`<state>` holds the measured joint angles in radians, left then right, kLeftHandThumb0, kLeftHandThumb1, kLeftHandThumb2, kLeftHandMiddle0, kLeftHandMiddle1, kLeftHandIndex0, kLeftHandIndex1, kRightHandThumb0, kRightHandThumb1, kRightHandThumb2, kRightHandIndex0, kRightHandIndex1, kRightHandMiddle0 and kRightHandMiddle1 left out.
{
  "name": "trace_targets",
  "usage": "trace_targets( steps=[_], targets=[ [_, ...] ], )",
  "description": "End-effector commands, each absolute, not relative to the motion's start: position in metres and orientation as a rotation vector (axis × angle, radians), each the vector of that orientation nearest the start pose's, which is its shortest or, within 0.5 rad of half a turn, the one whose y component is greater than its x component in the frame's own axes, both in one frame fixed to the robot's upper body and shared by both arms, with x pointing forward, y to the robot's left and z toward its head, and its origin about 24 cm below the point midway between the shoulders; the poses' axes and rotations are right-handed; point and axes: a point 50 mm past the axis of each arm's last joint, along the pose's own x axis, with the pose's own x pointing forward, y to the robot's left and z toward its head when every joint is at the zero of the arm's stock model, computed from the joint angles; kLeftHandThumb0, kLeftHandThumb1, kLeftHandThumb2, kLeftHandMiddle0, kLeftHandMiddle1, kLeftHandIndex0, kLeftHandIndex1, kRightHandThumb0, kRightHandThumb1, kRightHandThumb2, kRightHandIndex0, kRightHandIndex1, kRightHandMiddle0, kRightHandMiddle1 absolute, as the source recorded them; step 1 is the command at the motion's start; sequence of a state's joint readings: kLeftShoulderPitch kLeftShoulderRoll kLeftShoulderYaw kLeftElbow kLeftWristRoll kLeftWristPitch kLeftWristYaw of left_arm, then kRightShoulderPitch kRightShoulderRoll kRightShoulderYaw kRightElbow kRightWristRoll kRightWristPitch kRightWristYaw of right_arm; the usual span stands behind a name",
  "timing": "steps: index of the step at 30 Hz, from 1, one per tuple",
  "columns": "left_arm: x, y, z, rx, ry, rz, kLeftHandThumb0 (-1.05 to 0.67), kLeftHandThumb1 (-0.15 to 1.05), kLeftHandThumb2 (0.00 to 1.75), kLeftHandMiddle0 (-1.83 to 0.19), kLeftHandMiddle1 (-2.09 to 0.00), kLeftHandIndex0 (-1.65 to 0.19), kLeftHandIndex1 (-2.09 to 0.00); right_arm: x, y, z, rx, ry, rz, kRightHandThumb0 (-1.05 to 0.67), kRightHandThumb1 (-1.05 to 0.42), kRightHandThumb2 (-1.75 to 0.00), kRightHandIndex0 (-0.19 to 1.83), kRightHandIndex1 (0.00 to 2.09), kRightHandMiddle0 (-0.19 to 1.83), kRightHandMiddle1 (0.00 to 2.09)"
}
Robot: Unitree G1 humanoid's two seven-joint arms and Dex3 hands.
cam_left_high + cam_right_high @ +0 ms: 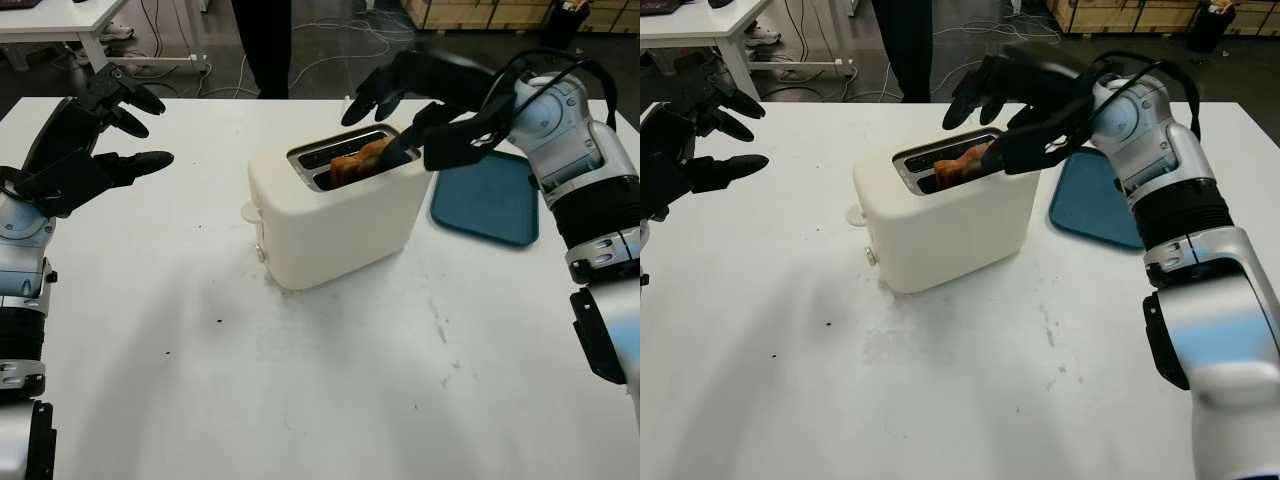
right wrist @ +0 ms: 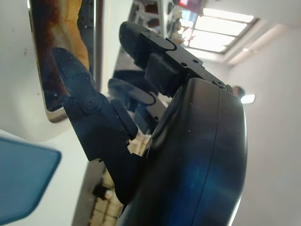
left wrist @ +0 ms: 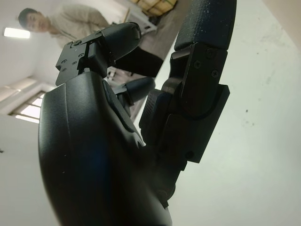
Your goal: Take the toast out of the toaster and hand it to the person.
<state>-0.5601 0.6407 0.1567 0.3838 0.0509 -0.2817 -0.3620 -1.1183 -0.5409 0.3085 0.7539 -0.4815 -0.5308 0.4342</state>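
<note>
- Toast [image 1: 357,163] is sitting in the cream toaster [image 1: 340,215] on a scuffed white tabletop [image 1: 330,390].
- Right robot hand [image 1: 400,105] is hovering over it, holding nothing; left robot hand [image 1: 95,140] is waiting open.
- Cables [image 1: 335,45] are trailing across the floor beyond.

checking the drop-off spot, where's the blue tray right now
In the left eye view the blue tray lies flat on the white table, just right of the toaster, beneath the right robot hand and forearm.
</note>
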Motion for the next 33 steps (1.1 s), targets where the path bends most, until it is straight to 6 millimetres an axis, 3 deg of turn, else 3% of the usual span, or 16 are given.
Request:
trace_targets(
  steps=[1,5,8,11,15,19,25,30,33],
  targets=[
    [0.328,0.271,0.199,0.684,-0.391,-0.132,-1.05,0.92,0.13,0.0,-1.63,0.0,-1.52,0.385,-0.128,0.255,-1.352,-0.58,0.603,-0.49,-0.66,-0.01,0.89,0.55,0.99,0.07],
    [0.328,0.271,0.198,0.688,-0.39,-0.133,-1.05,0.92,0.14,0.0,-1.62,0.0,-1.51,0.386,-0.126,0.251,-1.355,-0.574,0.592,-0.53,-0.66,0.0,0.82,1.24,1.0,0.03],
    [0.328,0.272,0.198,0.687,-0.391,-0.135,-1.05,0.92,0.14,0.0,-1.62,0.0,-1.51,0.387,-0.125,0.249,-1.353,-0.574,0.585,-0.54,-0.67,0.0,0.78,1.12,1.0,0.02],
    [0.328,0.271,0.198,0.684,-0.396,-0.133,-1.05,0.92,0.14,0.0,-1.61,0.0,-1.51,0.388,-0.125,0.247,-1.337,-0.568,0.587,-0.53,-0.67,0.0,0.79,1.45,1.0,0.01],
    [0.328,0.271,0.199,0.685,-0.397,-0.133,-1.05,0.92,0.14,0.0,-1.62,0.0,-1.52,0.388,-0.124,0.245,-1.335,-0.558,0.603,-0.47,-0.67,0.0,0.79,1.63,0.99,0.0],
    [0.328,0.271,0.199,0.676,-0.398,-0.136,-1.05,0.92,0.14,0.0,-1.62,0.0,-1.52,0.388,-0.123,0.244,-1.345,-0.561,0.619,-0.48,-0.68,0.0,0.78,1.61,1.0,0.01],
    [0.329,0.271,0.2,0.685,-0.407,-0.135,-1.05,0.92,0.16,0.0,-1.61,0.0,-1.5,0.388,-0.12,0.242,-1.356,-0.564,0.634,-0.46,-0.69,0.0,0.84,1.13,1.03,0.02],
    [0.328,0.271,0.2,0.685,-0.407,-0.133,-1.05,0.92,0.14,0.0,-1.61,0.0,-1.5,0.388,-0.118,0.239,-1.349,-0.543,0.664,-0.44,-0.68,0.0,0.84,1.13,1.06,0.02],
    [0.328,0.27,0.201,0.688,-0.408,-0.132,-1.05,0.92,0.13,0.0,-1.61,0.0,-1.5,0.388,-0.117,0.236,-1.342,-0.538,0.68,-0.42,-0.66,0.0,0.84,0.98,1.07,0.02]
  ],
)
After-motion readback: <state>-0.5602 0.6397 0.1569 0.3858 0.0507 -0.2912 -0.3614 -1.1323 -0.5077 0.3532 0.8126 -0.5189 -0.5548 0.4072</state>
